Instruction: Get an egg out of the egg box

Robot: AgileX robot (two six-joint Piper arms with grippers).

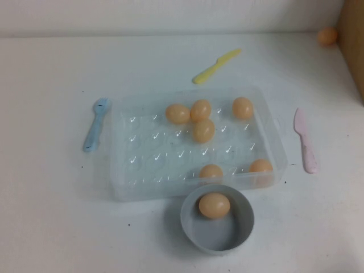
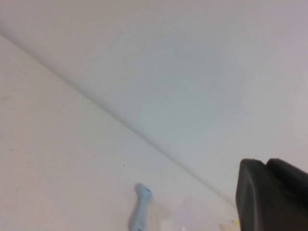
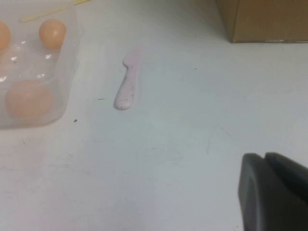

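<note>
The clear plastic egg box lies mid-table with several pale orange eggs in it: three close together at its far side, one at the far right, and two by the near wall. Another egg lies in the round grey bowl just in front of the box. Neither gripper shows in the high view. My left gripper is shut and empty, off to the left of the box. My right gripper is shut and empty over bare table to the right of the box.
A blue spoon lies left of the box, a yellow knife behind it, and a pink knife to its right. A loose egg sits at the far right beside a cardboard box.
</note>
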